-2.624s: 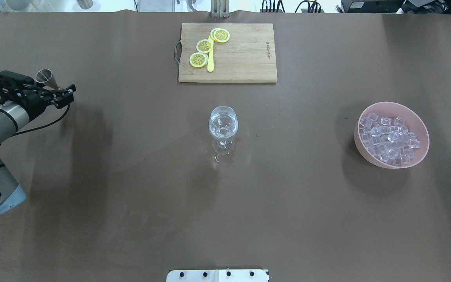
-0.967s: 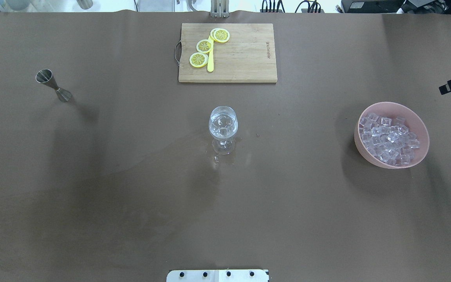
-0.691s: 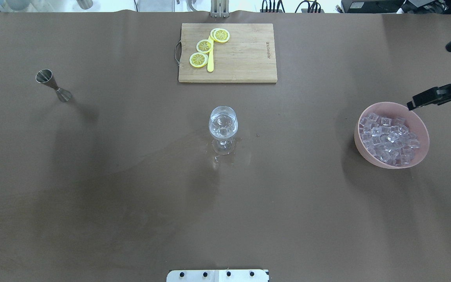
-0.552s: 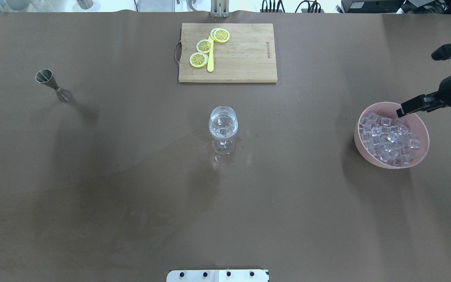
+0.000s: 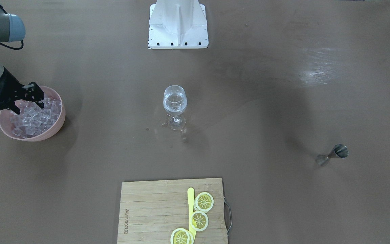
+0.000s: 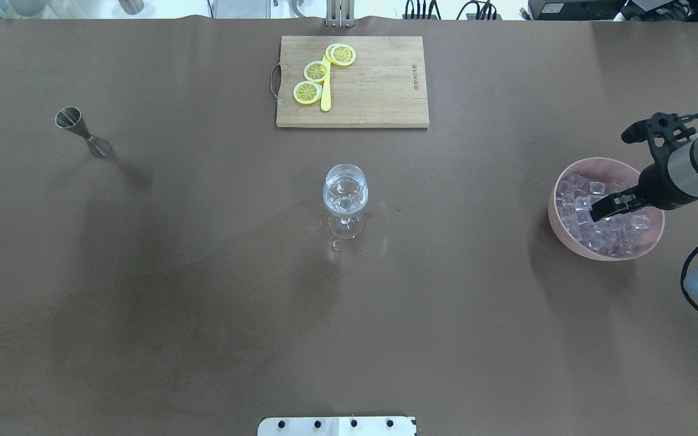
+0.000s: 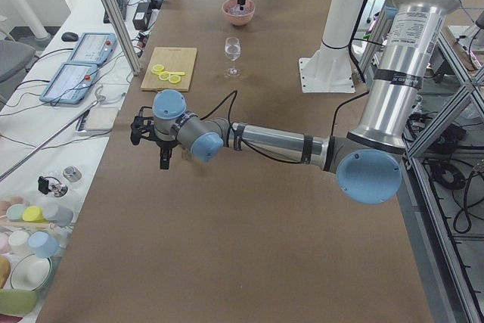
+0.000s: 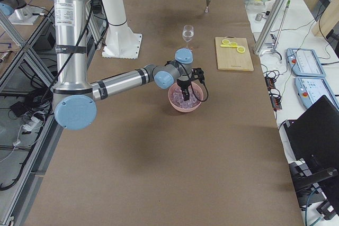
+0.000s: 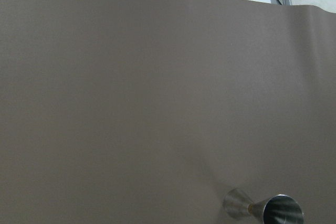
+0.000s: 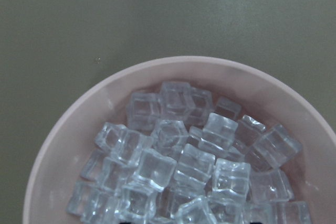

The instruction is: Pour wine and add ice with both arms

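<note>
Ice [image 6: 576, 206] lies heaped in a round pink bowl [image 6: 594, 253] well to the robot's right of the wine glass [image 6: 345, 194]. It is made up of many small clear, glassy cubes, jumbled with faces turned every way and no shared axis.

The right arm [image 6: 697, 163] reaches in from beyond the bowl on the side away from the glass. Its grey forearm runs nearly level above the rim and its wrist is bent so the right tool [image 5: 28, 105] points straight down into the heap. The two black fingers stand spread apart with nothing between them. Their tips are down at the level of the top cubes, and I cannot tell whether they touch any.

The left arm [image 7: 272, 141] stretches out long and low, far to the robot's left of the glass. The left tool [image 7: 164, 158] hangs downward above the brown desk [image 6: 203, 272] — how far its fingers are parted cannot be made out.

Wine [image 5: 174, 100], colourless like water, sits in the rounded bowl of the stemmed glass. The glass stands upright, mouth up, with a thin wet patch [image 6: 349, 245] around its foot.

A steel jigger [image 6: 82, 133] of two joined cones stands well to the left of the glass, its open mouth up and apart from the left tool. Beyond the glass, away from the robot, lies a wooden cutting board [image 6: 373, 91] carrying yellow lemon slices [image 6: 317, 71].
</note>
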`<state>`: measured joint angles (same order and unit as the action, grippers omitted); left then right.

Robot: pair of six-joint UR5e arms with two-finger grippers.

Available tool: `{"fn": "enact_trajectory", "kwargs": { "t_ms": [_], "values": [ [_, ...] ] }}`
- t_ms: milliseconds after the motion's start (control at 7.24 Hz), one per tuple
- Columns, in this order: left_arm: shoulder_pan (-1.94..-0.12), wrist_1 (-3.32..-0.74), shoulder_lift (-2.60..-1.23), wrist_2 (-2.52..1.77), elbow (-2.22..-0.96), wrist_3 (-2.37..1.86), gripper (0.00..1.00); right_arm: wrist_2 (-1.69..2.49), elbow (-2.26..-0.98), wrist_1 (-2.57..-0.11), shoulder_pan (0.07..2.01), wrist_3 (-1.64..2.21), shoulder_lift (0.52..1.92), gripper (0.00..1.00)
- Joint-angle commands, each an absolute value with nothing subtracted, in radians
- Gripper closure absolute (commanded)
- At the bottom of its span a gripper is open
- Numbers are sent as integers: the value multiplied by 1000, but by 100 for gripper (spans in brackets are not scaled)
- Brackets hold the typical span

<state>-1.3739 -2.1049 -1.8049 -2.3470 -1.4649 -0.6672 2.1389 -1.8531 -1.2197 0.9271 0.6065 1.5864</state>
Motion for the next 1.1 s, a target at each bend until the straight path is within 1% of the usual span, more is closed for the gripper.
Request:
{"fn": "enact_trajectory", "kwargs": {
  "t_ms": [0,276,414,552,691,829,967],
  "values": [
    [-1376,-2111,-1798,-2347,-1466,-666,1,2135,-1856,-1223,923,603,1594,91],
    [-1377,-2115,-1795,-2349,-1468,-664,1,2144,-1858,-1227,923,603,1591,100],
    [-1378,-2115,-1795,-2349,-1468,-664,1,2149,-1862,-1227,928,603,1589,100],
    [-1376,-2115,-1795,-2349,-1468,-663,1,2160,-1893,-1233,955,603,1588,100],
    [-1376,-2115,-1795,-2349,-1468,-663,1,2202,-1964,-1311,995,603,1565,100],
    [-1376,-2115,-1795,-2349,-1468,-664,1,2206,-2039,-1444,1006,612,1460,100],
    [-1376,-2115,-1795,-2349,-1465,-664,1,2204,-2078,-1621,1003,638,1295,100]
  ]
}}
